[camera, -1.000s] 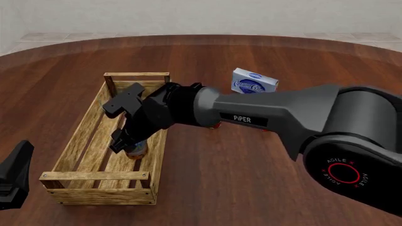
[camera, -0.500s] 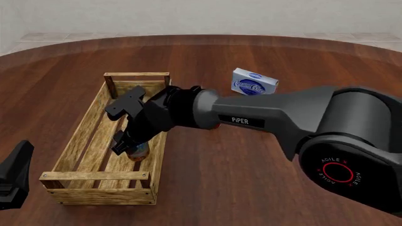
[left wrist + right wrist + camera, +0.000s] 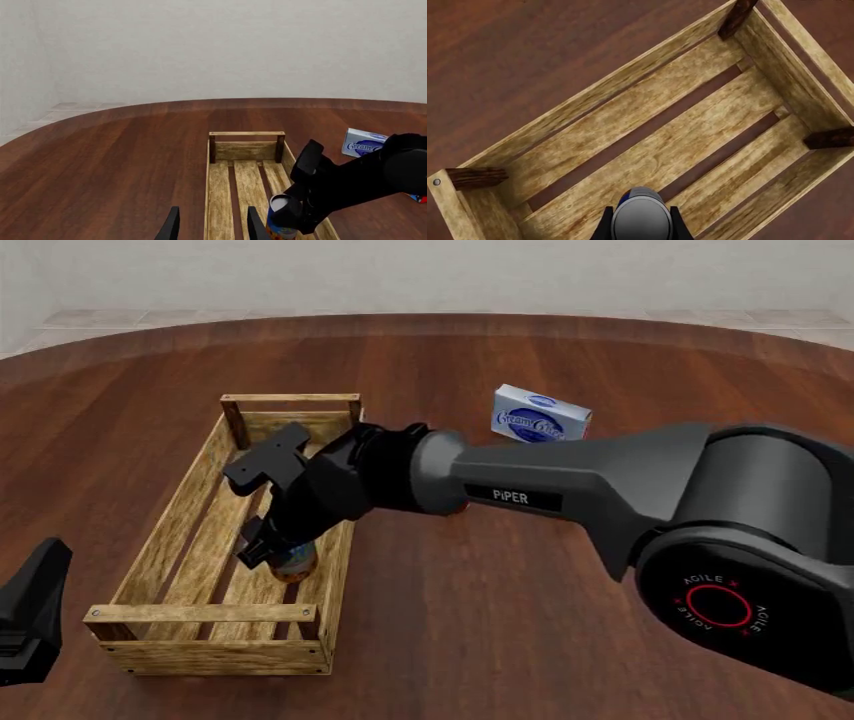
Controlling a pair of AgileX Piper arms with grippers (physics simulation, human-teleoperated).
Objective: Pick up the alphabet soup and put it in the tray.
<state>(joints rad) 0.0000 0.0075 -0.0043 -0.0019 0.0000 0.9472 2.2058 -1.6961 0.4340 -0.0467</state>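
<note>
Alphabet soup (image 3: 294, 562) gripped upright in right tool (image 3: 271, 552), fingers closed on its sides, low inside tray (image 3: 163, 540) against the right-hand wall, ready for release. Left tool (image 3: 210, 226) idle, spread open and empty, near the counter (image 3: 534, 620) edge.

Brightness: even and moderate in all three views, nothing dim or blown out.
Light source: diffuse, no visible lamp; direction cannot be told.
Shadows: almost none; the tray (image 3: 147, 555) casts no clear shadow on the worktop (image 3: 534, 640), only darker gaps between its slats.
Glare: a soft sheen on the right arm (image 3: 747, 490) and a pale gradient on the alphabet soup (image 3: 640, 220) lid.
Sharpness: crisp rendered edges throughout, no motion blur, no depth blur.
Distortion: straight lines stay straight to the borders; the near arm looks oversized in the front view.
Noise: none; wood grain slightly smeared up close.
</note>
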